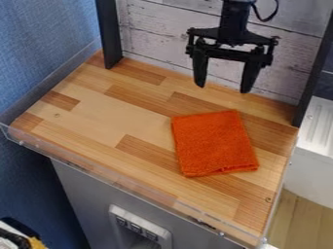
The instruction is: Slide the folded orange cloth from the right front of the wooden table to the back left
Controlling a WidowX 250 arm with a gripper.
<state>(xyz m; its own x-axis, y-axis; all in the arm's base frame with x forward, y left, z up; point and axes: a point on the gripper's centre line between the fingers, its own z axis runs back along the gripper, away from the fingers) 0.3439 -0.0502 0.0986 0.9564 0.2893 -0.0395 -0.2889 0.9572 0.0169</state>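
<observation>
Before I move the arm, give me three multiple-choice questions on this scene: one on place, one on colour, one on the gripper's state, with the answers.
1. Where on the wooden surface does the cloth lie, as the camera sees it?
A) In the far left corner
B) Right of centre
C) Along the left edge

2. What colour is the cloth?
A) Blue
B) Green
C) Orange

3. What state is the gripper in?
A) Open and holding nothing
B) Shut on the cloth
C) Shut and empty

1: B, bare wood spreads wide to its left.
2: C, its whole visible face is orange.
3: A, a wide gap parts the two fingers, with nothing gripped between them.
</observation>
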